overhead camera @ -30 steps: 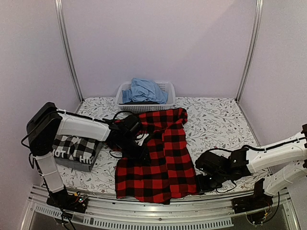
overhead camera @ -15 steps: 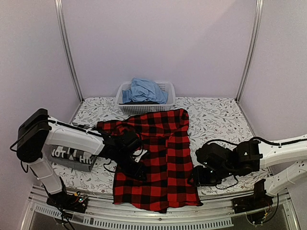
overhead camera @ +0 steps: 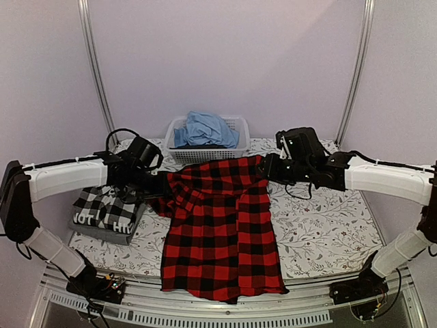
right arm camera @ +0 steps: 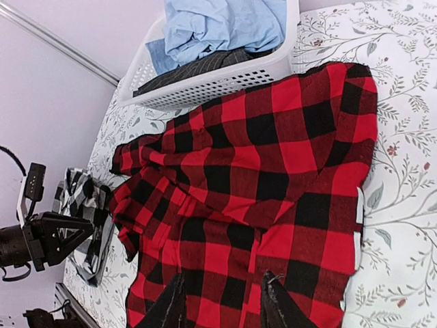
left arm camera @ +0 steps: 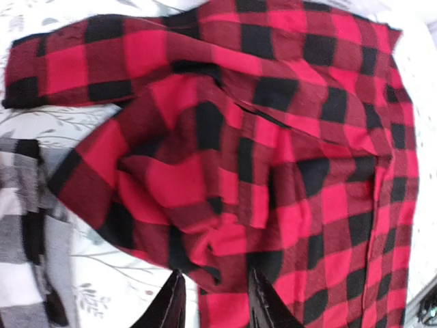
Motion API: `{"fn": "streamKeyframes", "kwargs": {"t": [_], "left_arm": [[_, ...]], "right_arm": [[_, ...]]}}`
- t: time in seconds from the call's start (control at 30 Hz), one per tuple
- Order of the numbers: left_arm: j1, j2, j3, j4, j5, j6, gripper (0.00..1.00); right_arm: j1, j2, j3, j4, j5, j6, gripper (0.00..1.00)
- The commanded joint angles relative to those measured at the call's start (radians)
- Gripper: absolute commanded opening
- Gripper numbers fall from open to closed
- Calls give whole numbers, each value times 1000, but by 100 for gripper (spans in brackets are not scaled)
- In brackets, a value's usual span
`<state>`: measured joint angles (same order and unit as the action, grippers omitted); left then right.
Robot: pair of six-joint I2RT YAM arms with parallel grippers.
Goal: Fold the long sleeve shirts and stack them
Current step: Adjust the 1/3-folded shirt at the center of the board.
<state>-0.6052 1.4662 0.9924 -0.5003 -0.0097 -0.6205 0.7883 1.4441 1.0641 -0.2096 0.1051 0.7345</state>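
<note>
- Now that both arms have swung away from the near edge, the red-and-black flannel [overhead camera: 222,232] lies released on the surface [overhead camera: 321,225], with its hem nearest and its body flatter than a second ago.
- At the left, the black-and-white check shirt [overhead camera: 106,203] sits folded on the dark grey lettered one [overhead camera: 102,224]; that stack has not moved.
- Farther back, the left hand [left arm camera: 216,273] hovers open over the bunched left sleeve, and the right hand [right arm camera: 223,277] hovers open above the far-right shoulder. Neither holds cloth.
- Smoothing looks finished, so gripping the flannel's far end to fold it further is probably next.
- Farthest, the basket [overhead camera: 205,153] holds a blue garment [overhead camera: 205,128].
</note>
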Motion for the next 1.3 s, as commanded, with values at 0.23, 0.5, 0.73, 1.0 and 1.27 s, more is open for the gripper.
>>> {"fn": "streamKeyframes", "kwargs": {"t": [0.23, 0.5, 0.73, 1.0, 1.27], "left_arm": [[231, 126, -6, 85, 60, 54, 32], [323, 161, -36, 156, 59, 52, 33], [374, 218, 111, 134, 14, 111, 34], [448, 399, 289, 71, 12, 159, 34], [472, 547, 361, 40, 59, 167, 35]], "right_arm": [[-178, 520, 245, 236, -286, -124, 30], [-219, 660, 260, 226, -315, -90, 30], [-244, 687, 194, 211, -317, -83, 29], [-318, 656, 131, 211, -323, -88, 29], [-370, 662, 144, 211, -345, -93, 29]]}}
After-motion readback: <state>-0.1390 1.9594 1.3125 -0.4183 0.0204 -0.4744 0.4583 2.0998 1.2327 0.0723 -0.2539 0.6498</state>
